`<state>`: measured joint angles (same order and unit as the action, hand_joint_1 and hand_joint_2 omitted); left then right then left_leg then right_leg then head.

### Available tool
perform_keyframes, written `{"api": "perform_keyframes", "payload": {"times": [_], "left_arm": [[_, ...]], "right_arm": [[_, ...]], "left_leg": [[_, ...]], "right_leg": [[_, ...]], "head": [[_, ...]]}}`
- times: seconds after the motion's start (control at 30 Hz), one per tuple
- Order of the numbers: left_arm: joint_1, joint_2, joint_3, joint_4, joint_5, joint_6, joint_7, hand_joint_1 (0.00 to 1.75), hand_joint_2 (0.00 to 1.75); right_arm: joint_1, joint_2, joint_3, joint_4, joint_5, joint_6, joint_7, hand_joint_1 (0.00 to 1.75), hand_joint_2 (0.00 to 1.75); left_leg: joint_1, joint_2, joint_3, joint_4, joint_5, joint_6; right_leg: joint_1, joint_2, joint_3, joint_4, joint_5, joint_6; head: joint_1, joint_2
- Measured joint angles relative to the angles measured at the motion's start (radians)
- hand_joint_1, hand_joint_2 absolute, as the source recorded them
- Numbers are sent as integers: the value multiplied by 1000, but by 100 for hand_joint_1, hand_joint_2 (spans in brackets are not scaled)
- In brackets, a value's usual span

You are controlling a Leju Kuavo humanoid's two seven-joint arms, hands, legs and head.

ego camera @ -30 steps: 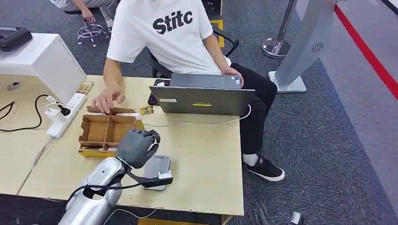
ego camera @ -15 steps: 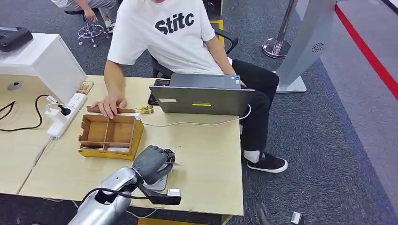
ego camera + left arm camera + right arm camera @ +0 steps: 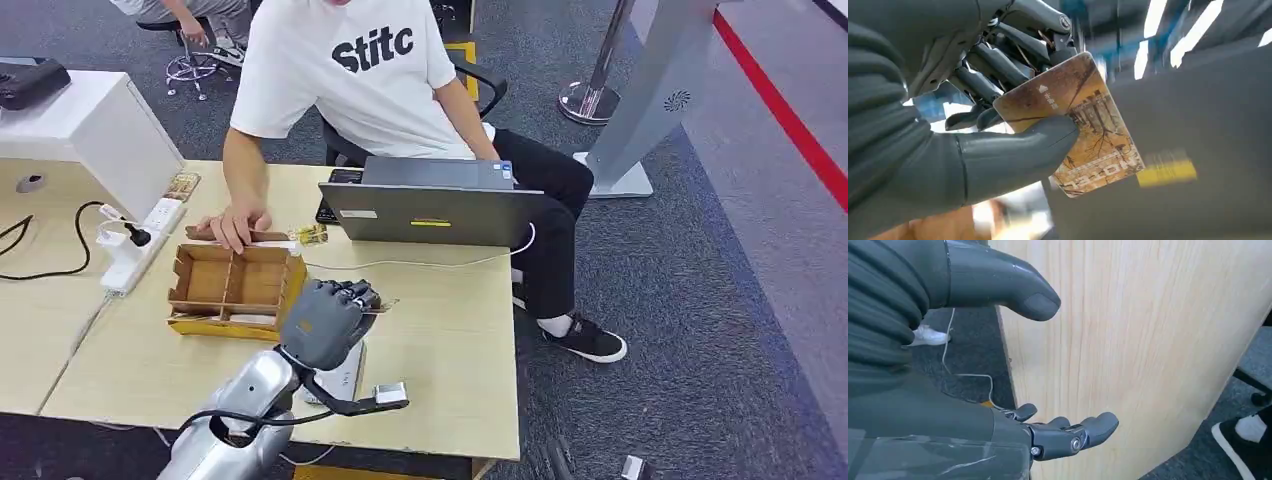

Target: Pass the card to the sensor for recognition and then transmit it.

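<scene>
Where carpet dark: pale wood table [image 3: 440,330].

The white T-shirt [image 3: 345,70] of the person seated behind the laptop [image 3: 430,213] carries the word "Stitc" in large black letters across the chest. In the left wrist view, the brown-and-gold card [image 3: 1075,122] pinched by the left hand [image 3: 973,115] bears the word "HOTEL" in pale capitals near its far edge, seen upside down, with a line of smaller print beside it too fine to read. Nearer the fingers, the card shows a small white house-shaped icon and a few tiny white characters, illegible. A yellow sticker on the laptop lid has print too small to read.
</scene>
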<state>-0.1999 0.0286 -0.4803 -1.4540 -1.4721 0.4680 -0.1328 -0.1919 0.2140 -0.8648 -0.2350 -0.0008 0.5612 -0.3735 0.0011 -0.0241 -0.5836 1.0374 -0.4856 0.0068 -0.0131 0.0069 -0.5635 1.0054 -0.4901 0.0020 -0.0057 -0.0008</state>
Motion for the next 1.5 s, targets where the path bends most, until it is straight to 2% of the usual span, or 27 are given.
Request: {"api": "perform_keyframes", "payload": {"times": [0.13, 0.27, 0.4, 0.6, 0.9, 1.13, 1.17, 1.2, 1.5], "left_arm": [[19, -10, 73, -112, -6, 36, 15, 175, 175], [42, -31, 166, -185, 41, 47, 14, 175, 175], [44, -35, 271, -199, 58, 44, -50, 175, 175], [44, -50, 386, -199, 70, 54, -68, 175, 175], [44, -63, 464, -199, 82, 61, -79, 175, 175], [45, -68, 486, -199, 87, 62, -80, 175, 175], [45, -68, 488, -199, 87, 62, -80, 157, 175], [45, -68, 492, -199, 88, 63, -80, 0, 175], [60, -85, 550, -217, 158, 78, -134, 0, 175]], "right_arm": [[1, 0, 3, 0, 0, 2, -7, 0, 175], [2, 1, 7, 0, -1, 5, -15, 0, 175], [1, 1, 21, 0, 3, 13, -5, 0, 175], [0, 1, 41, 0, 14, 11, -8, 0, 175], [0, 1, 50, 0, 8, 15, -5, 0, 175], [0, 1, 50, 0, -1, 21, 0, 0, 175], [0, 1, 50, 0, -1, 21, 0, 0, 175], [0, 1, 50, 0, -4, 23, 1, 0, 175], [1, 1, 48, 0, -27, 43, 10, 0, 175]], "left_leg": [[0, 0, 0, 0, 0, 0], [1, 0, 0, -1, 0, 0], [1, 0, 1, -1, 1, -1], [1, 0, 0, -1, 1, -1], [0, -1, 0, 0, 1, -1], [0, -1, 0, 0, 1, -1], [0, -1, 0, 0, 1, -1], [0, -1, 0, 0, 1, -1], [0, 0, 0, 0, 0, -1]], "right_leg": [[0, -1, 0, 0, 0, 0], [0, -1, 0, 0, 0, 0], [1, 0, 0, 1, 0, 0], [0, 0, 0, 1, 0, 0], [0, -1, 0, 1, 0, 0], [0, -1, 0, 1, 0, 0], [0, -1, 0, 1, 0, 0], [0, -1, 0, 1, 0, 0], [0, 0, 0, 0, 0, 0]], "head": [[0, 0], [0, 0], [-1, 0], [-1, 0], [0, 0], [0, 0], [0, 0], [0, 0], [0, 0]]}}
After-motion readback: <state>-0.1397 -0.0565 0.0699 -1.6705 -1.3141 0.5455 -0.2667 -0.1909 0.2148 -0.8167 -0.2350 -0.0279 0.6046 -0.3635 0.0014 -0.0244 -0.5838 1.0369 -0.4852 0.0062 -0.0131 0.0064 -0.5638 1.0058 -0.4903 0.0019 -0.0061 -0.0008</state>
